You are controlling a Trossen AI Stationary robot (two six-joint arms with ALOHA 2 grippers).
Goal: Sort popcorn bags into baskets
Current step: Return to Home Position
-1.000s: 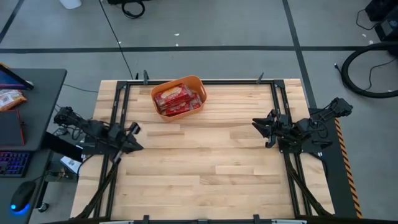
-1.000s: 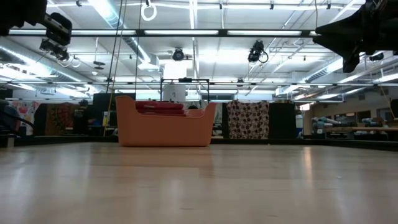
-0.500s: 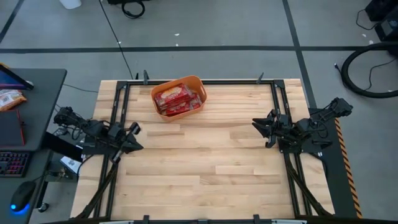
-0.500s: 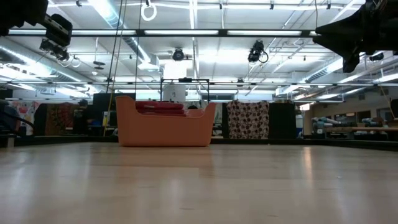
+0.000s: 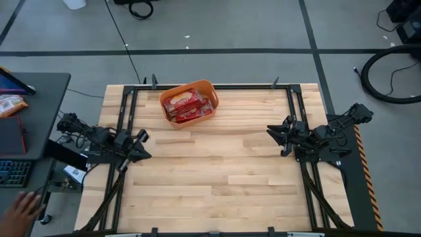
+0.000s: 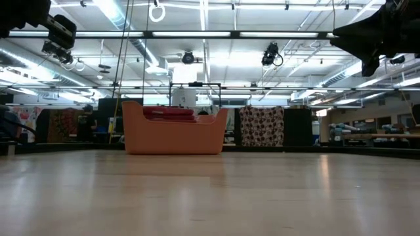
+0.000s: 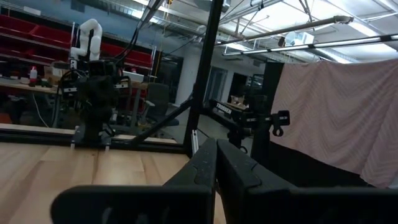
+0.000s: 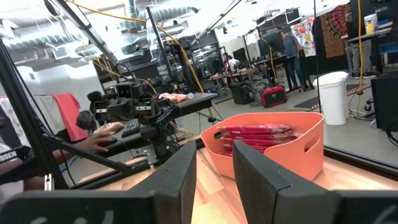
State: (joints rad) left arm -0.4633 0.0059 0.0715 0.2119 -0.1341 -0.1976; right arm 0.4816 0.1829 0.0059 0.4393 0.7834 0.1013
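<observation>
Since a second ago only one thing has come in: a person's hand (image 5: pixel 22 208) has reached in at the desk left of the table (image 5: pixel 217 164), below the keyboard (image 5: pixel 13 172). Neither of my arms has shifted, and the basket sits where it did.

My left gripper (image 5: pixel 143 145) hangs over the table's left edge, pointing inward toward the right arm. Its two fingers (image 7: pixel 200 167) are pressed together, with nothing between them.

The basket (image 5: pixel 197 83) stands by the back edge of the table, left of the middle. Its long axis runs roughly across the table from left to right, with the right end turned a little toward the back edge. The bags (image 5: pixel 187 105) lie piled flat inside it, their long sides along the basket's length; from table height their red tops (image 6: pixel 169 113) just clear the orange wall (image 6: pixel 174 134). The basket is behind my left gripper and a little to its right, near but apart.

My right gripper (image 5: pixel 275 140) waits over the table's right side, pointing inward, well apart from the basket, which lies across the table to its left and further back. Its fingers (image 8: pixel 180 171) are spread with a clear gap and grip nothing; past them I see the basket wall (image 8: pixel 273 158) and the bags (image 8: pixel 252 132) within.
</observation>
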